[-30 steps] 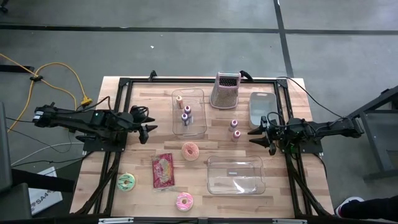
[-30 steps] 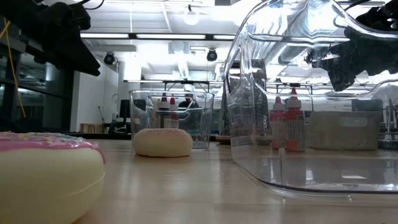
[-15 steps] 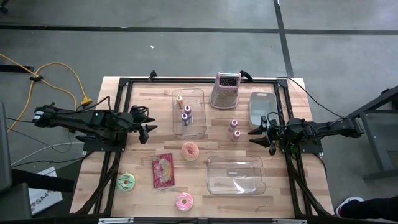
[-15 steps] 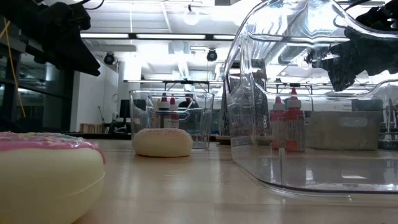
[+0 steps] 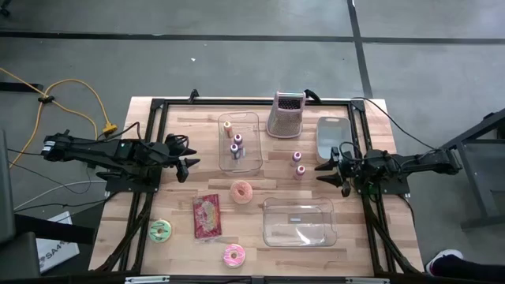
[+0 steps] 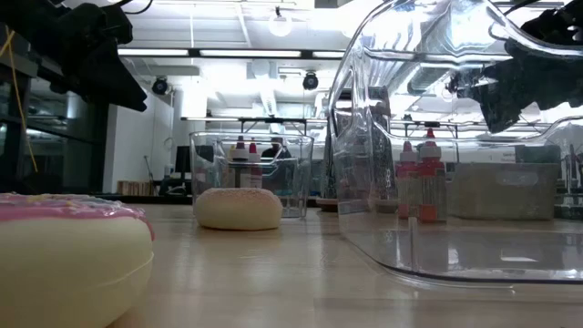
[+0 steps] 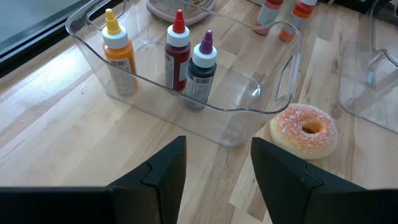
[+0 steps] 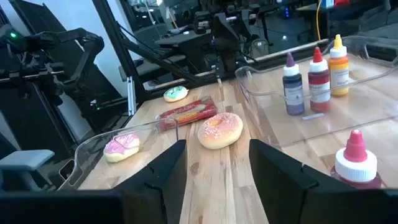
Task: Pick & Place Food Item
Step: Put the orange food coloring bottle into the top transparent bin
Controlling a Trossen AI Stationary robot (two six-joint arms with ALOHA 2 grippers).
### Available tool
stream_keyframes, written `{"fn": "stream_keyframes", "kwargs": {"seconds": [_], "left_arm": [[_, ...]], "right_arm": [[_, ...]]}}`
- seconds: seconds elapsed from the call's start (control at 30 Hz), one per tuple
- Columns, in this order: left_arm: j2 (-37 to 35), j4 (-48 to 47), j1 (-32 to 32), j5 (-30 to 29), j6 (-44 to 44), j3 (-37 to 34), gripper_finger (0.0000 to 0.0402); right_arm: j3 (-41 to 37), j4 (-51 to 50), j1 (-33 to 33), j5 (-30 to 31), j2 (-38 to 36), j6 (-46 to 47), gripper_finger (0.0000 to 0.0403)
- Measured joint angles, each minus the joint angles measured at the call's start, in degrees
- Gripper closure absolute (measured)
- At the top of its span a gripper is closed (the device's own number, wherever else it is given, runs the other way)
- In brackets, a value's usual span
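Near the left edge of the table [image 5: 150, 118]: left gripper [image 5: 189, 164], jaws apart, nothing between them, hovering just beside the clear bin [image 5: 239, 142] holding three small bottles. Toward the front-left corner: green-frosted donut [image 5: 160, 230], then a red snack packet [image 5: 207, 215], long axis running front to back. At the front edge, roughly mid-table: pink-frosted donut [image 5: 233, 255]. Mid-table, just in front of the bottle bin: sugared donut [image 5: 241, 191], most likely the food item to pick, though no target named. Round, so no long axis to line up with; any approach angle probably fine. Right of it, toward the front: empty clear container [image 5: 299, 222], a plausible drop spot. Near the right edge: right gripper [image 5: 332, 169], likewise spread and empty, with two loose bottles [image 5: 298, 164] between it and the sugared donut. Sugared donut diagonally forward and inward from either gripper, about midway, slightly nearer the left, and with a clearer path from that side.
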Motion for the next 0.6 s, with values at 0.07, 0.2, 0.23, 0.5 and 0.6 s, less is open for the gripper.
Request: {"fn": "stream_keyframes", "kwargs": {"seconds": [0.07, 0.2, 0.23, 0.5, 0.6], "left_arm": [[0.00, 0.00, 0.02, 0.00, -0.02, 0.00, 0.0228], [0.00, 0.00, 0.02, 0.00, 0.00, 0.00, 0.0228], [0.00, 0.00, 0.02, 0.00, -0.01, 0.00, 0.0228], [0.02, -0.01, 0.01, 0.00, -0.01, 0.00, 0.0228], [0.01, -0.01, 0.01, 0.00, 0.00, 0.00, 0.0228]], "right_arm": [[0.03, 3.07, 0.02, -1.12, 0.00, -0.60, 0.0241], [1.07, 4.71, 0.07, -0.62, 0.25, -2.58, 0.0241], [1.66, 4.57, 0.07, 0.02, 0.72, -3.58, 0.0241], [8.91, 3.21, 0.07, 3.05, 8.06, -9.97, 0.0241], [13.31, -0.94, 0.07, 5.60, 12.44, -12.00, 0.0241]]}}
